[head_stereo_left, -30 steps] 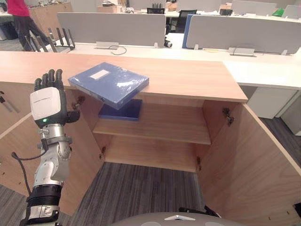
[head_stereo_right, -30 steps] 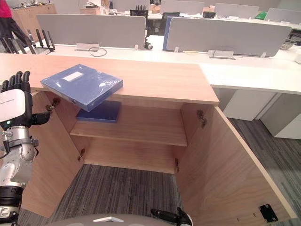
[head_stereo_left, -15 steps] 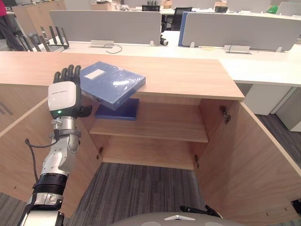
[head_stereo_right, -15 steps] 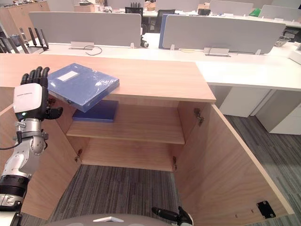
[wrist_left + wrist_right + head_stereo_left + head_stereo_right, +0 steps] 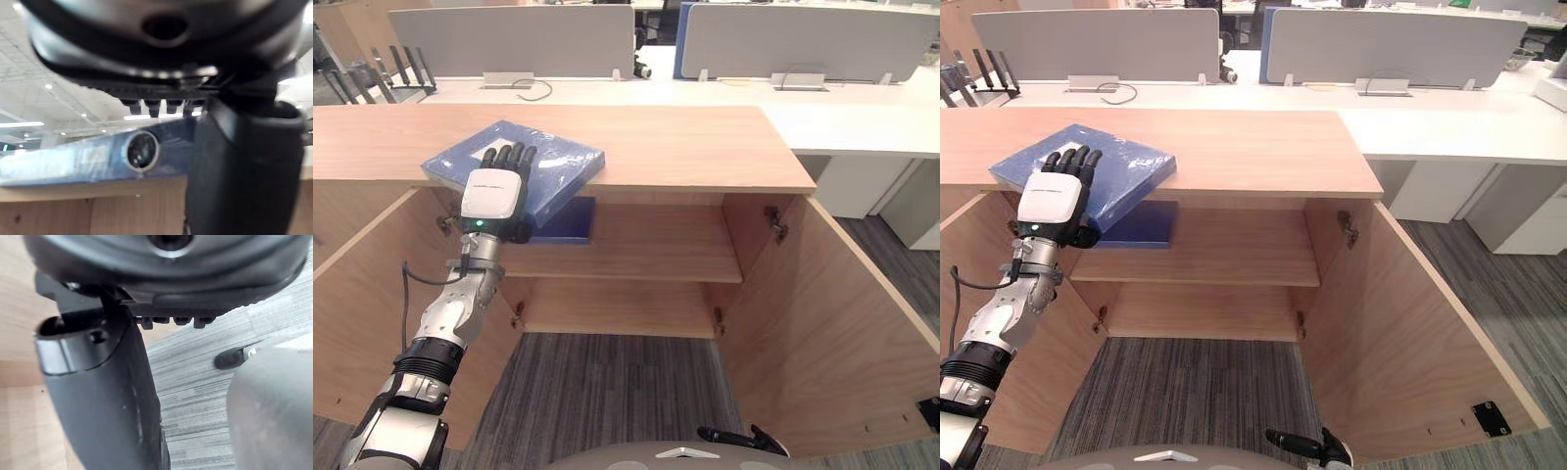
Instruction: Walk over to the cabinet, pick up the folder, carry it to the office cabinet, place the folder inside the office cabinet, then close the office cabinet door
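Left hand (image 5: 492, 196): raised to the near edge of the folder (image 5: 558, 157), its fingers stretched straight and apart across the blue cover. In the left wrist view the thumb is seen set below the folder's edge. The grip is judged not yet closed.

Folder: laid flat on the cabinet top (image 5: 685, 147), at its left near part, one corner overhanging the front edge. The overhang is judged to be what allows a thumb to be brought underneath.

Second folder (image 5: 573, 220): darker blue, lying on the upper shelf (image 5: 646, 250) directly below.

Right hand (image 5: 98, 382): hung low over the carpet (image 5: 607, 382), nothing seen in it. Its state cannot be told.

Cabinet: light wood, with the left door (image 5: 362, 284) and the right door (image 5: 842, 333) both swung wide.

Room: an office. A white desk (image 5: 862, 122) with grey screens (image 5: 509, 39) is placed at the far side.
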